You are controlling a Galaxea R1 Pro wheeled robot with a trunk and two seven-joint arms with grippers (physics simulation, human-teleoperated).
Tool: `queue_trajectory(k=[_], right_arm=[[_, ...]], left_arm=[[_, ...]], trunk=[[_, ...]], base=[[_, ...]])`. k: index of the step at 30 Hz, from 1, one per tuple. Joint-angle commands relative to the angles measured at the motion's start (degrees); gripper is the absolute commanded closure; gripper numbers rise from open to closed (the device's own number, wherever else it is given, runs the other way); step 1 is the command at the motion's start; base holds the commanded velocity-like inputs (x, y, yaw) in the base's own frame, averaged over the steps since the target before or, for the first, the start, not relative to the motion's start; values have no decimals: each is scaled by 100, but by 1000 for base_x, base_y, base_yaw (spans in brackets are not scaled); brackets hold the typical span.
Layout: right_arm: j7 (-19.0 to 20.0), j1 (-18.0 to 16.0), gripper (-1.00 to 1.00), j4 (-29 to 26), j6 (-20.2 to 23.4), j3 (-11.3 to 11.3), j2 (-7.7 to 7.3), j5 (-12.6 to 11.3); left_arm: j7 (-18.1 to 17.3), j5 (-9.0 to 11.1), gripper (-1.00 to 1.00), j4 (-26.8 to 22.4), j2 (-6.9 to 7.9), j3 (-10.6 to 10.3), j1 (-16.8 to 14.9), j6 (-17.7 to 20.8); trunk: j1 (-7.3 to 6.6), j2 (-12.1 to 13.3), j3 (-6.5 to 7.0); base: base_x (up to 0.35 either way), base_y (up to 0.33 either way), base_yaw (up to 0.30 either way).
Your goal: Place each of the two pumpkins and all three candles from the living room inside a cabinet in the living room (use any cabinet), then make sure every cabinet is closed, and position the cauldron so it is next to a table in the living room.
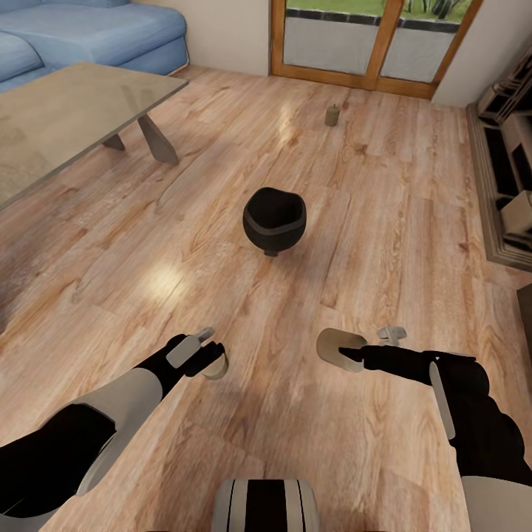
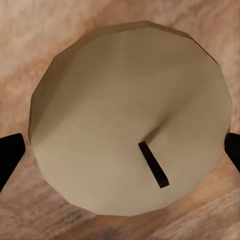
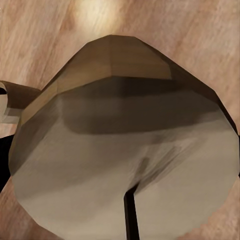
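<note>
We held a candle in each hand over the wooden floor point(image 1: 347, 222). Our left hand point(image 1: 209, 360) was pinched on one candle point(image 1: 217, 367), and in the left wrist view its dark fingertips point(image 2: 10, 155) pressed both sides of the round body point(image 2: 127, 115), the wick facing the camera, so its long axis ran along the fingers. Our right hand point(image 1: 347, 355) was clamped on a second candle point(image 1: 336, 347), which lay tilted with one flat end towards the cauldron; the right wrist view showed that candle point(image 3: 125, 165) close up, wick end nearest. We judged both were carried low and close in so they could be taken to a cabinet together. The third candle point(image 1: 332, 114) stood upright on the floor far ahead, near the glass doors point(image 1: 369, 41), well apart from everything else. The cauldron point(image 1: 273, 219) sat on the floor between us and that candle, mouth up, well apart from the glass-topped desk point(image 1: 66, 111) at the left, so it probably still had to be moved beside that desk.
</note>
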Motion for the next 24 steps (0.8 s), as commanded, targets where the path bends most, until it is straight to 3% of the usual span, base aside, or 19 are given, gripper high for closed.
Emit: queue_trajectory(k=[1, 21, 24], right_arm=[[0, 0, 100, 0, 2, 0, 0, -5], [-1, -2, 100, 8, 2, 5, 3, -5], [-1, -1, 100, 9, 2, 3, 1, -5]], left_arm=[[6, -33, -100, 95, 2, -18, 4, 14], [17, -33, -100, -92, 42, -12, 4, 21], [13, -33, -100, -97, 95, -12, 4, 21]], trunk=[[1, 1, -1], [1, 1, -1], [9, -3, -67]], base=[[0, 0, 0], [0, 0, 0], [0, 0, 0]])
